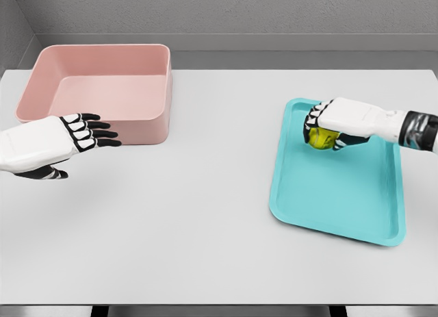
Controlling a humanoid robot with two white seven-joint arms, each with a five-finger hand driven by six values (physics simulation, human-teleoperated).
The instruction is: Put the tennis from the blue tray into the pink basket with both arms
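Observation:
A yellow-green tennis ball (319, 137) lies at the far end of the blue tray (335, 200) on the right of the table. My right hand (323, 131) covers the ball from above, its fingers curled around it. The pink basket (102, 91) stands at the back left, with nothing showing inside it. My left hand (96, 133) hovers in front of the basket's near wall with fingers stretched out flat, holding nothing.
A white table (205, 214) carries everything; its front edge runs along the bottom of the view. A grey wall stands behind the table.

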